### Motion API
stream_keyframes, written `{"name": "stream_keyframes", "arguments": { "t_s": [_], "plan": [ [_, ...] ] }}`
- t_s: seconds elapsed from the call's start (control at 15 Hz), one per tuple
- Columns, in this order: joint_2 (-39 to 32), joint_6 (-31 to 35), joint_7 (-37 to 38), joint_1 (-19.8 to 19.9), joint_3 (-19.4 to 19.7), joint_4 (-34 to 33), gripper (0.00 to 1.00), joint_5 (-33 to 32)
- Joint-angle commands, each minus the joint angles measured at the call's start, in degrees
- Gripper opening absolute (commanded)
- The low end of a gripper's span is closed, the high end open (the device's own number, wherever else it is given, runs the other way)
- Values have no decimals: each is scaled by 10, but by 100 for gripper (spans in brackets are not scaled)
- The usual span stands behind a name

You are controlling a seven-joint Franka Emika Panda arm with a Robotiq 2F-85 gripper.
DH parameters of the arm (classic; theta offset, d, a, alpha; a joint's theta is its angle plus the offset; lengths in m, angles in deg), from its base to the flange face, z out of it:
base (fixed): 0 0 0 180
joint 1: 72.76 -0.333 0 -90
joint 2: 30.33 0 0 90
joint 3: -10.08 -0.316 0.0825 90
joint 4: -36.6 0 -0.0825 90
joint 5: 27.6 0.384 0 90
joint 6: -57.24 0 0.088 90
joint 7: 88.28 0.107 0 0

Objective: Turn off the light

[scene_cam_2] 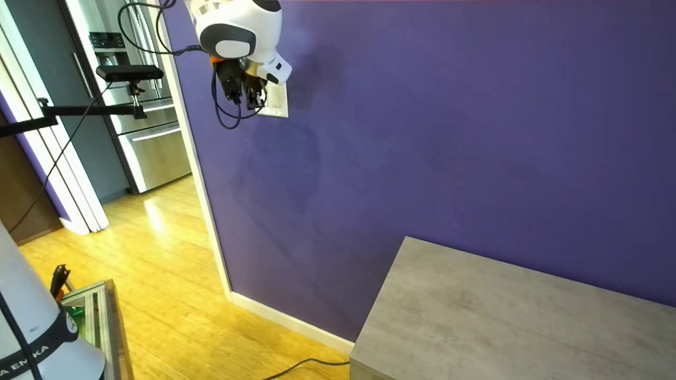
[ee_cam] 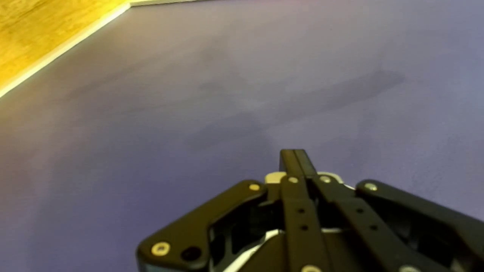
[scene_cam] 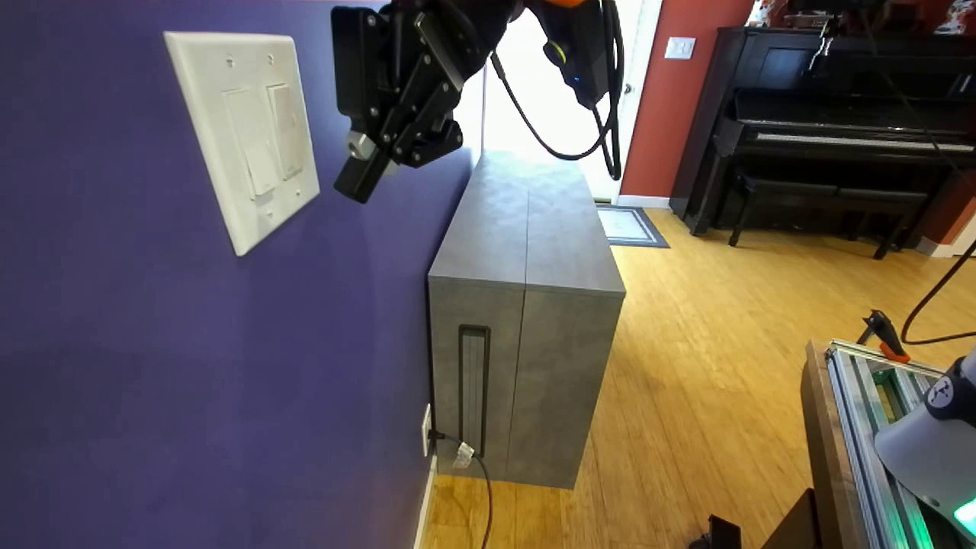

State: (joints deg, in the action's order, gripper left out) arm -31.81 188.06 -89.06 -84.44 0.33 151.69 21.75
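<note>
The cream-white switch plate (scene_cam: 248,70) is on the purple wall, with two tall rocker paddles, the left one (scene_cam: 253,145) and the right one (scene_cam: 286,131). In an exterior view the plate (scene_cam_2: 279,100) is partly hidden behind the arm. My gripper (scene_cam: 357,183) is just to the right of the plate's lower part, tilted with its tips down, apparently apart from the paddles. In the wrist view the gripper (ee_cam: 295,153) has its fingertips pressed together with nothing between them. The paddles are not visible there; pale bits show behind the fingers, and I cannot tell what they are.
A grey cabinet (scene_cam: 526,229) stands against the wall below; it also shows in an exterior view (scene_cam_2: 501,311). Black cables (scene_cam: 564,152) hang in a loop from the arm. A camera on a black bar (scene_cam_2: 129,74) stands near the doorway. A dark piano (scene_cam: 831,137) is farther back.
</note>
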Motion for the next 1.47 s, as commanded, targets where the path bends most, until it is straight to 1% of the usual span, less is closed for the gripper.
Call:
{"name": "stream_keyframes", "arguments": {
  "t_s": [0.0,0.2,0.67,1.07,1.13,1.4],
  "plan": [
    [-8,9,0,1,-7,-11,0,11],
    [-18,21,3,-1,-10,-22,0,16],
    [-52,84,7,-5,-25,-59,0,33],
    [-67,104,7,-6,-32,-67,0,26],
    [-64,95,10,-5,-31,-66,0,20],
    [-38,11,58,3,-21,-57,0,-29]
  ]
}}
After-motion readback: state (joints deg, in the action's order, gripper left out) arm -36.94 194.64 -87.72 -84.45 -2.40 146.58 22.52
